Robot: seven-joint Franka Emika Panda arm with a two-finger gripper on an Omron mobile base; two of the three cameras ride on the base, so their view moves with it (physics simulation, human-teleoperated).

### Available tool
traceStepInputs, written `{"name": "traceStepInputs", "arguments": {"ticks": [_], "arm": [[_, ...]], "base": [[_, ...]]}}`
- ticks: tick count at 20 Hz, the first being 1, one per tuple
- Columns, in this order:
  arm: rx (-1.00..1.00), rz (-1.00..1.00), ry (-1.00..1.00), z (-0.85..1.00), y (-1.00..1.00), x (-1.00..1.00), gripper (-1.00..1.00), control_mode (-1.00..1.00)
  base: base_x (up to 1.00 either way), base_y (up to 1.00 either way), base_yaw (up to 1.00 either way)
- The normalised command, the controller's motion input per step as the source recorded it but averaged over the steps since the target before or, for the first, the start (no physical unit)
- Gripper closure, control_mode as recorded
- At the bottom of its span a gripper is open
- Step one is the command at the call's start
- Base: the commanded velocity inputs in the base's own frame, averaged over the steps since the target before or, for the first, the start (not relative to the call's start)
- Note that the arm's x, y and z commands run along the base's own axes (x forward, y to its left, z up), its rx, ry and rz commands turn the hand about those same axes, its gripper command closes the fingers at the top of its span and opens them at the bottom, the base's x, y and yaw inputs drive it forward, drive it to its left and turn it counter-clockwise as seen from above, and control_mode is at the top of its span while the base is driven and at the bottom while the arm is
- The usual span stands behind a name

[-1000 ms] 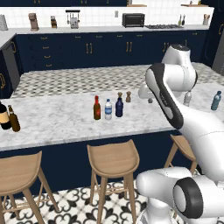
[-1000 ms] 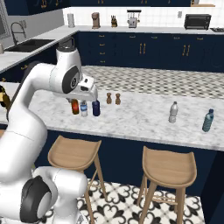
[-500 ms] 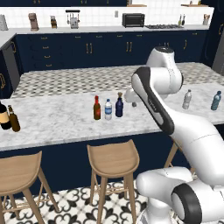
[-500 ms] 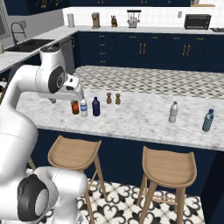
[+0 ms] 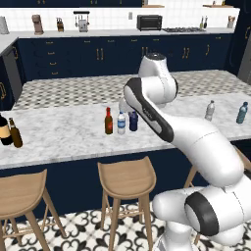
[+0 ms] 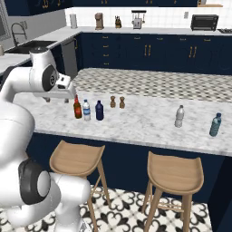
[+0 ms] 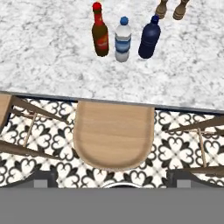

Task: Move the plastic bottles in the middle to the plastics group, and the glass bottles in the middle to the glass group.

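Observation:
Three bottles stand in a row at mid-counter: the slim reddish-brown glass bottle [image 7: 100, 36] with a red cap, the clear water bottle [image 7: 123, 41] with a blue label, and the dark navy bottle [image 7: 148, 39]. My gripper [image 7: 112, 178] hangs above the counter's front edge, looking down, open and holding nothing. In the right base view the gripper [image 6: 57, 99] is just left of the reddish-brown bottle [image 6: 77, 108]. The glass group, a wine bottle [image 5: 4, 130] and an amber bottle [image 5: 16, 133], is at the far left. The plastics group, a greyish bottle [image 5: 210, 111] and a teal bottle [image 5: 241, 112], is at the far right.
Two small wooden shakers [image 7: 162, 8] [image 7: 179, 9] stand just behind the navy bottle. Wooden stools [image 7: 113, 135] [image 6: 174, 172] line the counter's front. My own arm [image 5: 147, 110] crosses in front of the navy bottle's top in the left base view.
My arm has swung left along the counter, carrying the hand from near the shakers to beside the three middle bottles. The bottles have not moved.

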Motion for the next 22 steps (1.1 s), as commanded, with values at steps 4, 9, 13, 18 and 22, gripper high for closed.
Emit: {"name": "traceStepInputs", "arguments": {"ticks": [4, 9, 13, 18, 22], "arm": [[0.00, -0.02, -0.05, -0.07, 0.09, 0.67, -1.00, -1.00], [0.00, 0.00, -0.04, -0.23, 0.17, 0.89, -1.00, -1.00], [0.00, -0.01, -0.07, -0.43, 0.29, 0.82, -1.00, -1.00], [-0.01, -0.02, -0.06, -0.45, 0.12, 0.45, -1.00, -1.00], [0.00, -0.06, -0.16, -0.43, 0.22, 0.41, -1.00, -1.00]], "base": [[0.00, 0.00, 0.00], [0.00, 0.00, 0.00], [0.00, 0.00, 0.00], [0.00, 0.00, 0.00], [0.00, 0.00, 0.00]]}}
